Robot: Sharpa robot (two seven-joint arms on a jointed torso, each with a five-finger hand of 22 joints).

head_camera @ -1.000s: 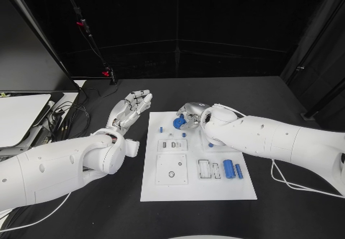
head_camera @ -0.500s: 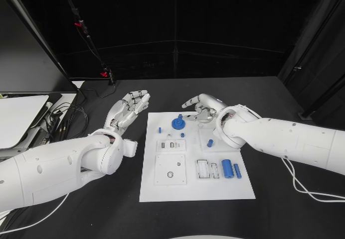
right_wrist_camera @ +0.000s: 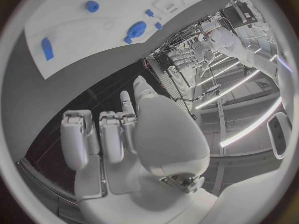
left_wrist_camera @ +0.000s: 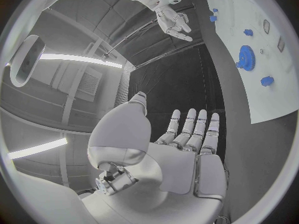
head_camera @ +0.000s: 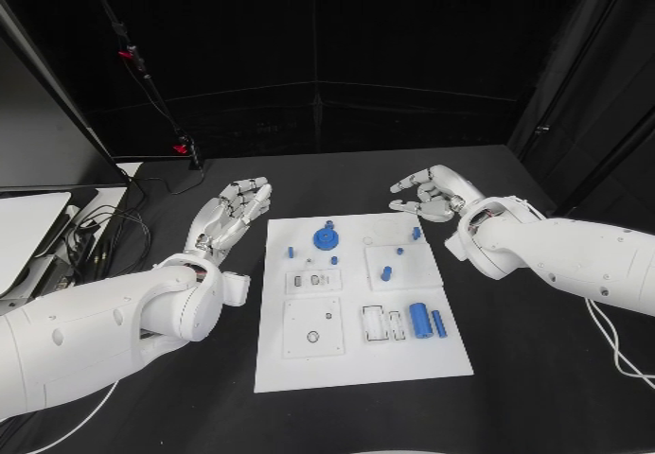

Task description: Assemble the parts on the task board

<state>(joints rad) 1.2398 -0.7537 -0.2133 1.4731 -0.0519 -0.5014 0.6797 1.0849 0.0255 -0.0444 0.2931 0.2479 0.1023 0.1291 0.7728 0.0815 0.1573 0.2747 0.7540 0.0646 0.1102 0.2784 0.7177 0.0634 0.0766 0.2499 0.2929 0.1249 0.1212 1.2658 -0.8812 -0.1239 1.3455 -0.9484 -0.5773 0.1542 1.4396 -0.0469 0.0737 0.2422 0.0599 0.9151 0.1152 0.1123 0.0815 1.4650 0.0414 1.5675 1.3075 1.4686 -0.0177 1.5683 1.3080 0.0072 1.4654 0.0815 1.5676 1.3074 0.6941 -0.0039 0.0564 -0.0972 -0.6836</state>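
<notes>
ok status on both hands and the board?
Left hand open, off board. Right hand open, holding nothing, beyond board corner. Blue gear seated on task board. Nothing in the way.

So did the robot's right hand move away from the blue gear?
Yes. The right hand was over the blue gear; now it is off the white board, beyond its far right corner.

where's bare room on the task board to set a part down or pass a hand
The near strip of the task board, below the blue cylinder and square plate, is bare. So is the black table around the board. It is crowded at the far end, around the blue gear, between left hand and right hand.
</notes>
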